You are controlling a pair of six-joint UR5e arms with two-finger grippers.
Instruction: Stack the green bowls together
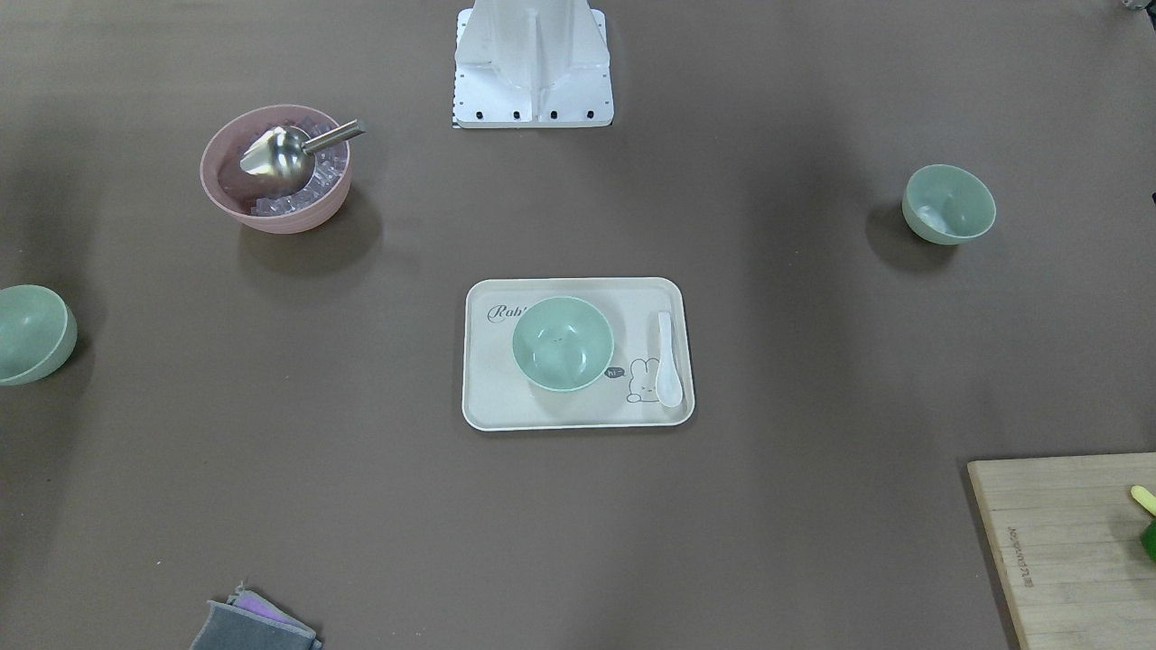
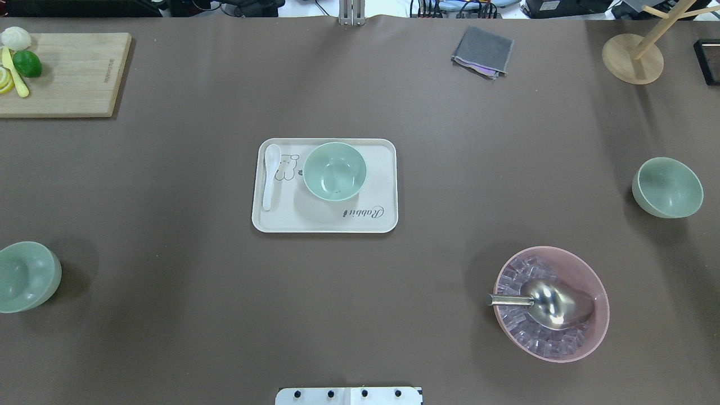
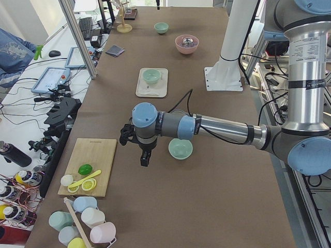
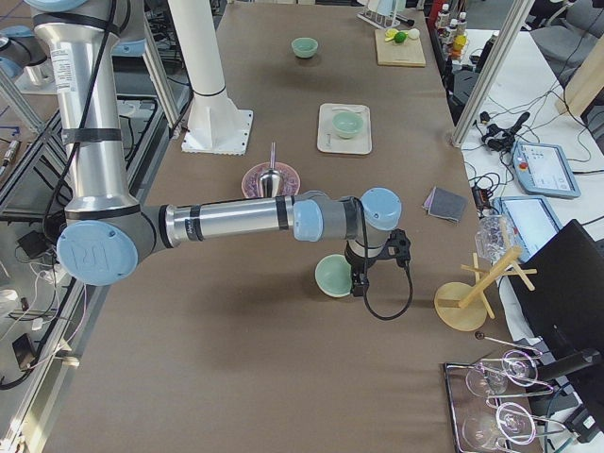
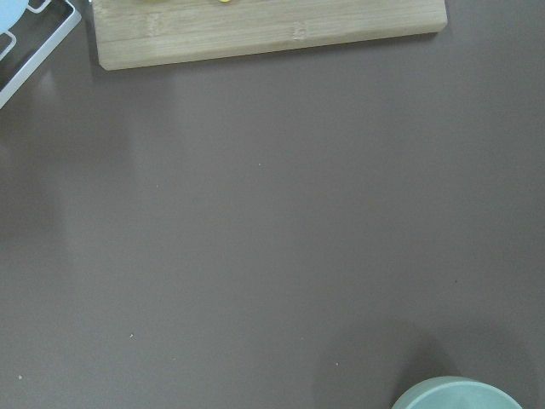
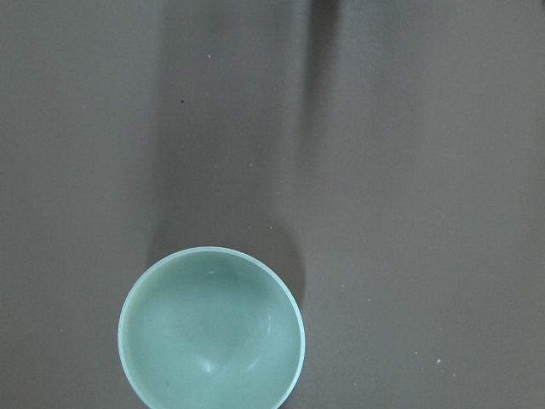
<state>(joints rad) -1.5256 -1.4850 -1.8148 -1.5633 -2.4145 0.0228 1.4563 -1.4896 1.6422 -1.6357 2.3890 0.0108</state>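
Note:
Three pale green bowls stand apart. One sits on the cream tray (image 2: pixel 382 219) at the table's middle (image 2: pixel 334 171) (image 1: pixel 563 344). One stands at my left (image 2: pixel 25 275) (image 1: pixel 948 204) (image 3: pixel 180 149); its rim shows at the bottom of the left wrist view (image 5: pixel 456 394). One stands at my right (image 2: pixel 667 187) (image 1: pixel 32 334) (image 4: pixel 335 276) and shows whole in the right wrist view (image 6: pixel 211 328). My left gripper (image 3: pixel 145 157) hangs above the table beside the left bowl. My right gripper (image 4: pixel 359 283) hangs beside the right bowl. I cannot tell whether either is open or shut.
A pink bowl (image 2: pixel 551 304) holds ice cubes and a metal scoop at my near right. A white spoon (image 2: pixel 270 175) lies on the tray. A wooden cutting board (image 2: pixel 67 73) with a lime is at far left. A grey cloth (image 2: pixel 482 52) and a wooden stand (image 2: pixel 633 56) are at far right.

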